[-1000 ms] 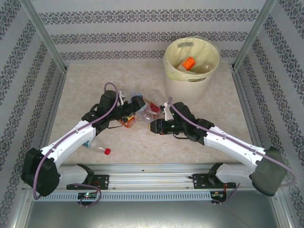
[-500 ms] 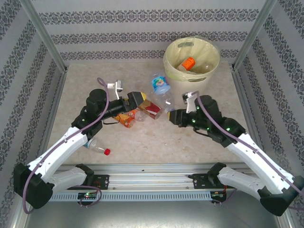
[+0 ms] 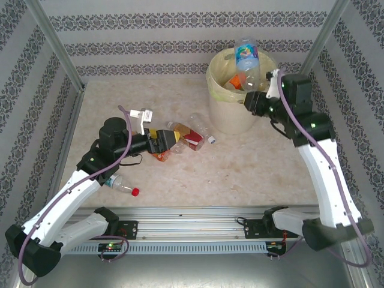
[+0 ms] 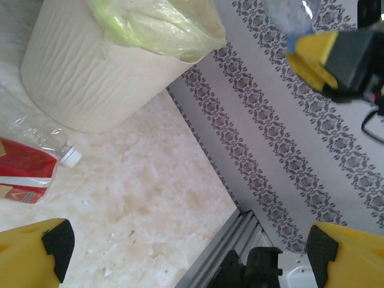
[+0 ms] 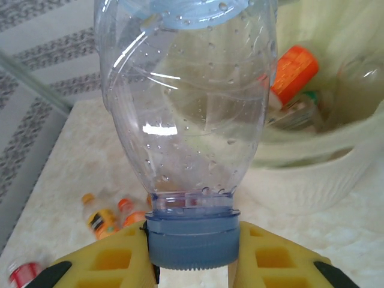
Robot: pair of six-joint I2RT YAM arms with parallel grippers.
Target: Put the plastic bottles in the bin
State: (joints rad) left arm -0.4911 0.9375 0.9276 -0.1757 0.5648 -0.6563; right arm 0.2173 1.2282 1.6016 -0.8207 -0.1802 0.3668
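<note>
Now drop step: right gripper (image 3: 252,95) pinches 1 blue-label bottle (image 3: 246,57) by its cap above bin (image 3: 228,117); next, likely release. Left gripper (image 3: 173,139) spread wide by mid-table bottles (image 3: 189,135).

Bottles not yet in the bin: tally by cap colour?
Blue-cap bottle: 1, clamped in the right fingers above the bin
Orange-cap bottle: 2
Red-cap bottle: 1
White-cap bottle: 1
Total: 5
</note>
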